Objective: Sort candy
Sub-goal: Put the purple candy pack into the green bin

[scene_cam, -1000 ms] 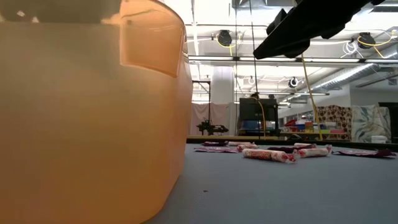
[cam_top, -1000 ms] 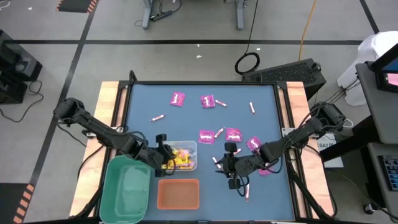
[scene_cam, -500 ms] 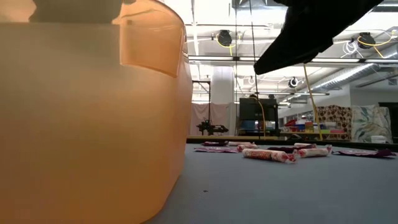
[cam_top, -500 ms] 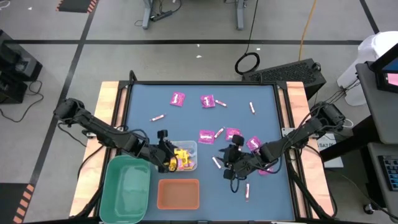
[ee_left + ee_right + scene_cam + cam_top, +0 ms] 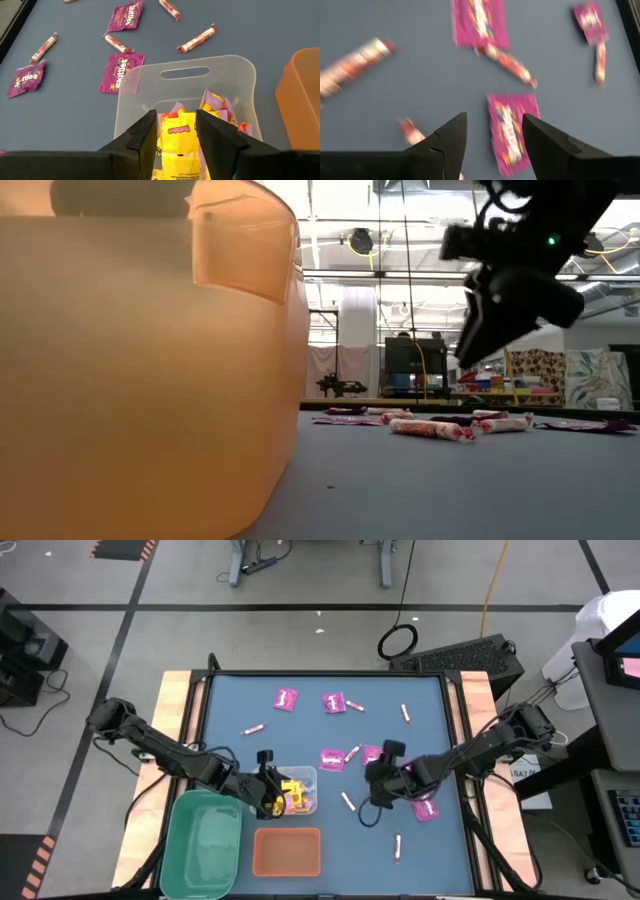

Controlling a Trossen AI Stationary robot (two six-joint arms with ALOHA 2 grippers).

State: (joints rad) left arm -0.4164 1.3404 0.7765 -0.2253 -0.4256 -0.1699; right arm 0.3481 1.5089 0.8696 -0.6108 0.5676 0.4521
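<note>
Two dark robot arms are working over a blue worktop (image 5: 230,700), where candy is lying scattered. The green bin (image 5: 203,845), the orange bin (image 5: 287,852) and the smaller clear bin (image 5: 305,776) are sitting at the near left. The left hand (image 5: 268,790) is hanging over the clear bin with its fingers (image 5: 145,137) parted and nothing between them; directly below, a yellow packet (image 5: 178,137) is lying on top of other yellow packets inside that bin. The right hand (image 5: 381,772) is hovering released and empty above the middle of the worktop, its fingers (image 5: 447,142) spread over a magenta packet (image 5: 510,131) lying flat. More magenta packets (image 5: 286,698) and thin pink-and-white sticks (image 5: 253,729) are resting loose across the far and right parts of the worktop, most well apart, one stick (image 5: 509,65) touching a packet's edge.
</note>
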